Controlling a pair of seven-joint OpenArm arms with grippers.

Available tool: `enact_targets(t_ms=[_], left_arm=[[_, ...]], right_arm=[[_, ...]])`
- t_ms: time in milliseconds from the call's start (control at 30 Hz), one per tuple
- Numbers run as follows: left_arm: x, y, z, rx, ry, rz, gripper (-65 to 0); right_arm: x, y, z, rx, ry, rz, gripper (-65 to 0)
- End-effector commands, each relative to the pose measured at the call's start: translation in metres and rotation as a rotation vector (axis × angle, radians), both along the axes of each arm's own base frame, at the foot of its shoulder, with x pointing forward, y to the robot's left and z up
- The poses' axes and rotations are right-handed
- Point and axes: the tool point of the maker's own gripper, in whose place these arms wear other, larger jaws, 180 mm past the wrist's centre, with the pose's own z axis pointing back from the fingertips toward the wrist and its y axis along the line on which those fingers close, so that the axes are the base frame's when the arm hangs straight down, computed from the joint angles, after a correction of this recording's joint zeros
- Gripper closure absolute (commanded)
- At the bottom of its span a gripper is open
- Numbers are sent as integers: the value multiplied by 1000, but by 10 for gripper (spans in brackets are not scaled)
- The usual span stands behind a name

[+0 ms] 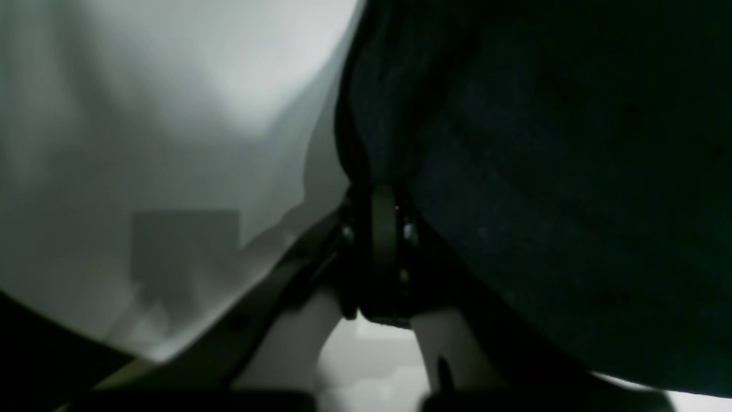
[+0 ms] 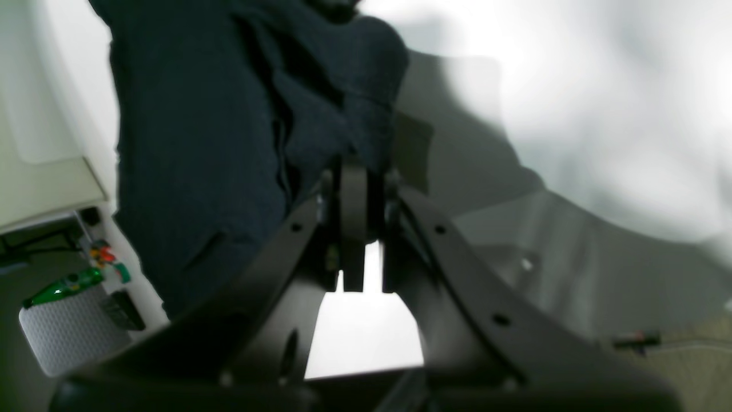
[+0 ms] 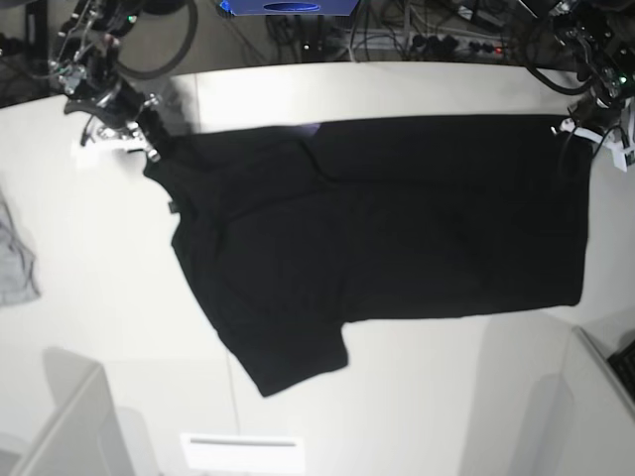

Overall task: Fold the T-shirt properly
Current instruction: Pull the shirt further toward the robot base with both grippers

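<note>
T-shirt (image 3: pixel 397 228): big and black, spread across the middle of the white counter (image 3: pixel 99 327), plain side up. One sleeve pokes toward the near side.
Where it is held: two far corners, one at the far left and one at the far right. The near part seems to rest on the counter.
How it will handle: my guess is soft, light and floppy. It will sag and wrinkle if only one corner is lifted. It should not slip much, and it will not break.
Where to grab: corners and edges look best, both sides at once, so the cloth stays flat.
Right claw (image 2: pixel 354 189): at the far left of the scene. Its jaws are pressed together on a bunched bit of the T-shirt.
Left claw (image 1: pixel 380 200): at the far right of the scene. Its jaws are pinched tight on the cloth edge too.
Small grey cloth (image 3: pixel 15 263): lies alone at the left edge, well apart from the T-shirt.
Fold: not made yet, I think.
</note>
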Motion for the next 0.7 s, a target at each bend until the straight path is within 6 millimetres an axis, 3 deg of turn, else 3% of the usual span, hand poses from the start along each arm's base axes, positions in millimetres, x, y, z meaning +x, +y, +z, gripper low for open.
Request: enact_targets(t_ms=[0, 167, 333, 667], left_arm=[[3, 9, 12, 38, -23, -6, 0], [-9, 9, 10, 47, 9, -15, 0], [-8, 1, 17, 73, 11, -59, 0], [-24, -11, 7, 58, 57, -80, 0]], right_arm=[[-2, -6, 6, -13, -17, -9, 0], [-35, -32, -3, -46, 50, -87, 0], [-51, -36, -8, -52, 88, -95, 0], [-52, -32, 1, -66, 70, -90, 0]])
